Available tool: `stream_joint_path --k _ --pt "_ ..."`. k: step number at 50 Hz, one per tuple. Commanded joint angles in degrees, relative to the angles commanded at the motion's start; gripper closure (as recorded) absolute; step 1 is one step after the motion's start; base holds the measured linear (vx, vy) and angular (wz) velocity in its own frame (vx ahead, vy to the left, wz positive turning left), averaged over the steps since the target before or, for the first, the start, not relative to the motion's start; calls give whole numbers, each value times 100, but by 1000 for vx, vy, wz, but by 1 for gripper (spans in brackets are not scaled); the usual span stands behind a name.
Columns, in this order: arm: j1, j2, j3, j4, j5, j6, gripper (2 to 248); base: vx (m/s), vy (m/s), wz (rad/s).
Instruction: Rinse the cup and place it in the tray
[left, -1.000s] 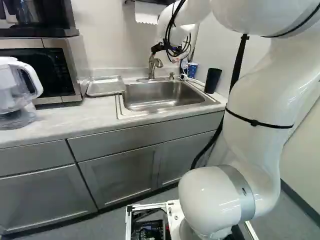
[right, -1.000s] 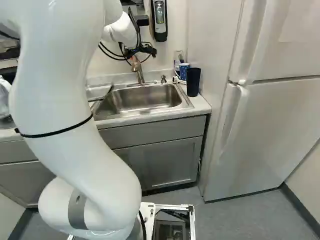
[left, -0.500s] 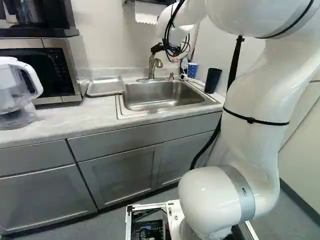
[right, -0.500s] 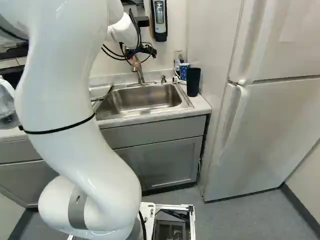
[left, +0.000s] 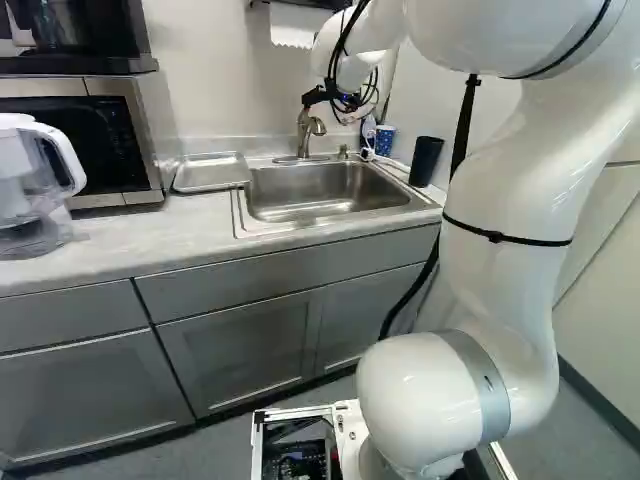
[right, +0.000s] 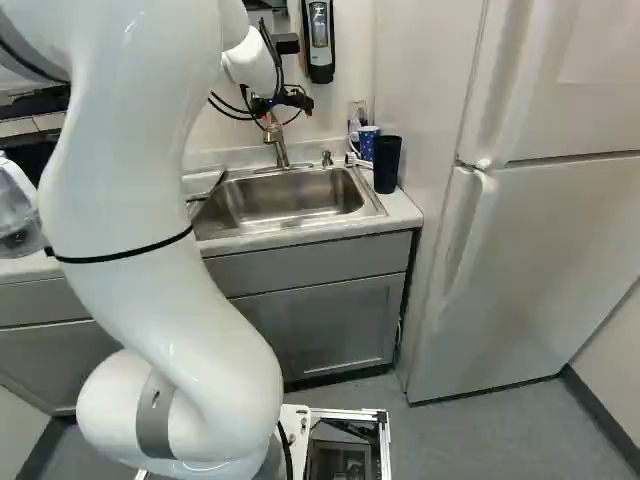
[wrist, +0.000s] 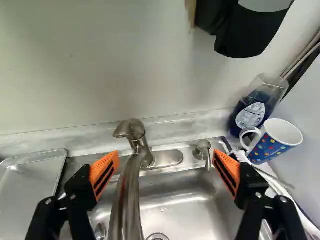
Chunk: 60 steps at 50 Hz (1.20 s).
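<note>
My gripper (left: 318, 97) hangs above the faucet in the left base view. In the wrist view, the gripper (wrist: 165, 167) has its orange-padded fingers wide apart, nothing held, with the curved faucet spout (wrist: 126, 200) showing between and beneath them. A white-rimmed blue cup with coloured dots (wrist: 276, 142) stands upright on the counter beyond one finger, its handle toward the soap bottle. The same cup (right: 368, 142) is behind the black tumbler in the right base view. A flat metal tray (left: 211, 174) lies left of the sink (left: 325, 192), with nothing on it.
A black tumbler (right: 387, 164) stands at the counter's right end, near the fridge (right: 540, 230). The blue soap bottle (wrist: 256, 107) is against the wall, below a dispenser (right: 320, 40). A microwave (left: 90, 135) and clear pitcher (left: 35, 185) stand at the left base view's left.
My arm's large upper links have shifted a little, leftward in the left base view and rightward in the right one. The gripper end has barely moved. Cup and tray are unmoved.
</note>
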Motion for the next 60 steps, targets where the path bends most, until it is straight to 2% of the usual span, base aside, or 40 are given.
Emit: stream_joint_path --k 60 --pt "-9 -321 -363 0 0 0 3 0 0 0"
